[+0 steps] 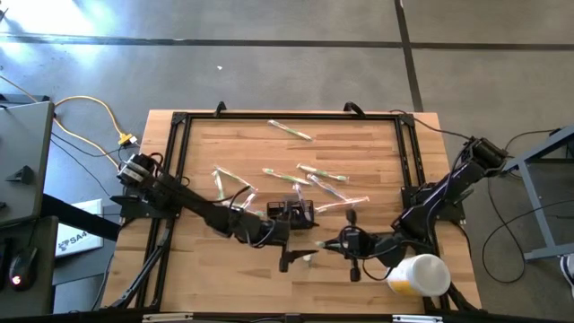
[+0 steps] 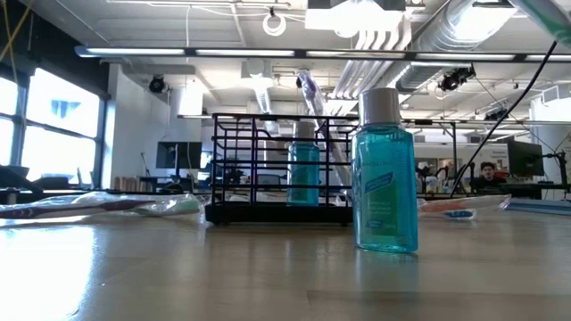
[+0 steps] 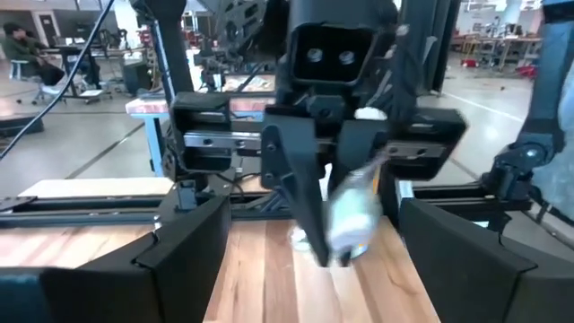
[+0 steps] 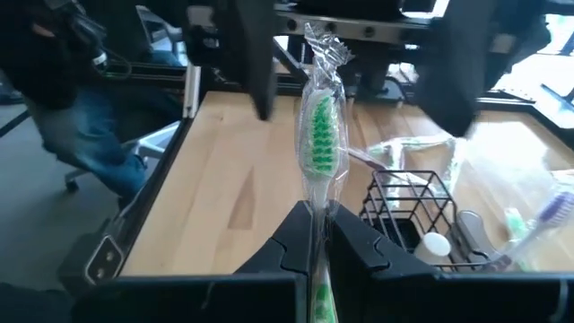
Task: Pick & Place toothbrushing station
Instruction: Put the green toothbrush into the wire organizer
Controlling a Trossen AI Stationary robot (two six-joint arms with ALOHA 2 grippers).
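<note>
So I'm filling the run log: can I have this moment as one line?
left gripper: open, empty, near caddy | right gripper: shut on wrapped toothbrush, beside caddy | black caddy: on table, holds bottle

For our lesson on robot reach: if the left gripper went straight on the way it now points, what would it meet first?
Probably the right gripper, shut on a wrapped toothbrush. It stands right ahead between the open left gripper's fingers, though how far off is unclear.
</note>
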